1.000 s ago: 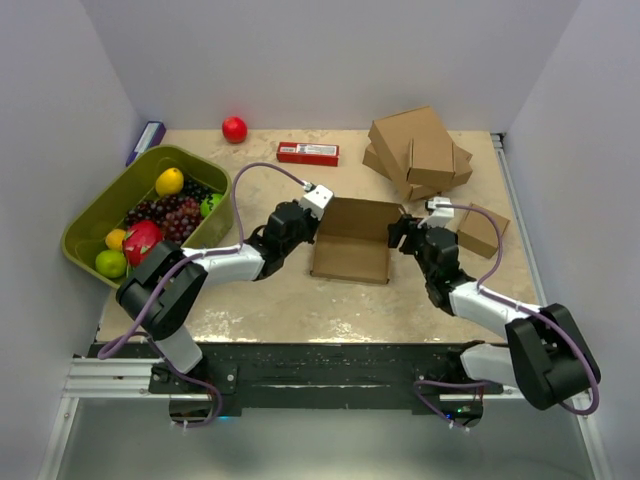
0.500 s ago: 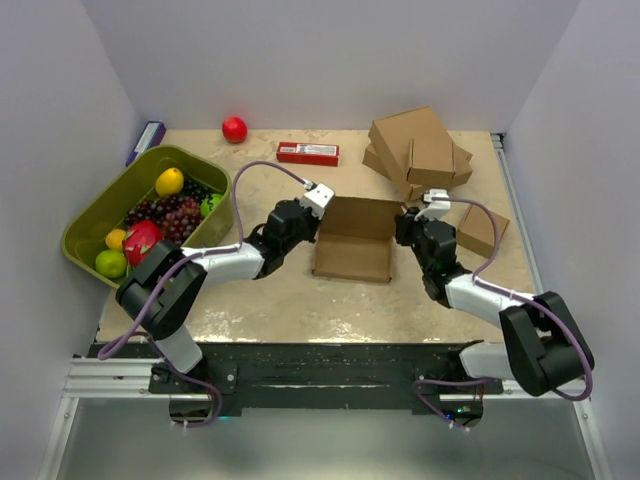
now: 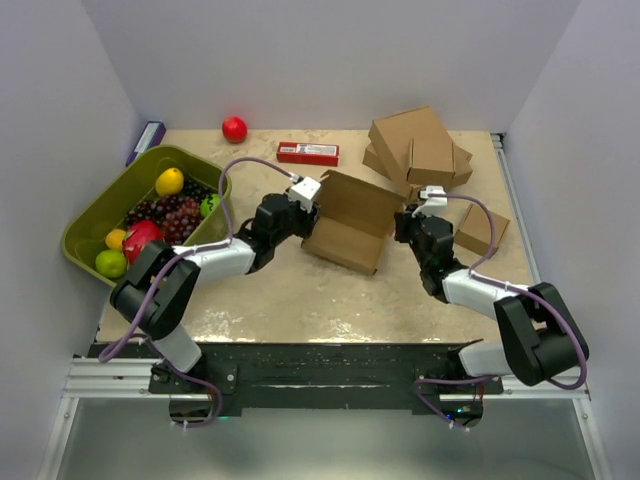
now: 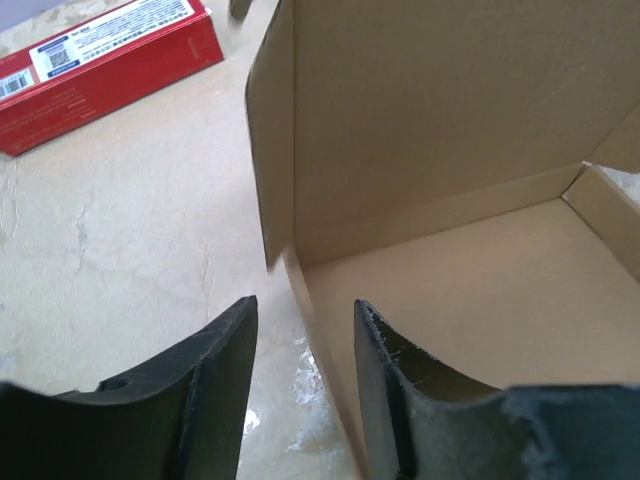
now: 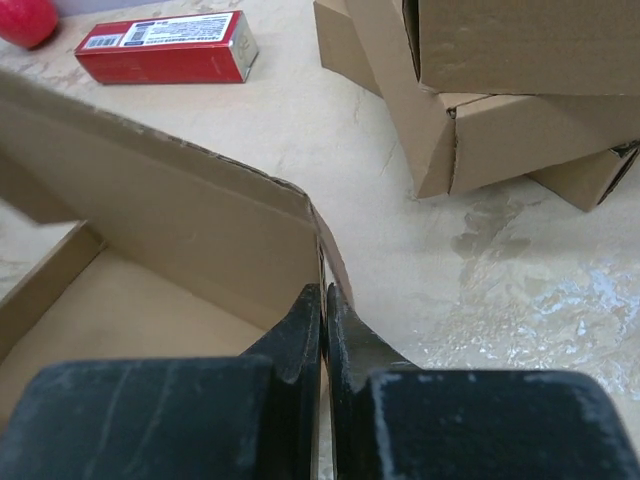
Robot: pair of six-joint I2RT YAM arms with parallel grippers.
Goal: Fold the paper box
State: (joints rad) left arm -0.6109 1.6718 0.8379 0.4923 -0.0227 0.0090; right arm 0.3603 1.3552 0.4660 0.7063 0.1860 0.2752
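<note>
The paper box [image 3: 350,225] is a brown cardboard mailer standing half formed in the middle of the table, skewed, with its back panel raised. My left gripper [image 3: 304,212] is at its left side. In the left wrist view the gripper [image 4: 305,305] is open, and the box's low left wall [image 4: 315,330] runs between its fingers without being pinched. My right gripper [image 3: 402,228] is at the box's right side. The right wrist view shows this gripper [image 5: 325,292] shut on the thin right wall of the box [image 5: 180,220].
A green basket [image 3: 185,152] of fruit sits at the left. A red ball [image 3: 234,129] and a red carton [image 3: 307,153] lie at the back. A stack of cardboard boxes [image 3: 415,150] is at the back right, with a small brown box [image 3: 482,230] beside my right arm.
My left gripper has opened and let go of the left wall. My right gripper has shut on the right wall. The box has turned and its back panel is still raised.
</note>
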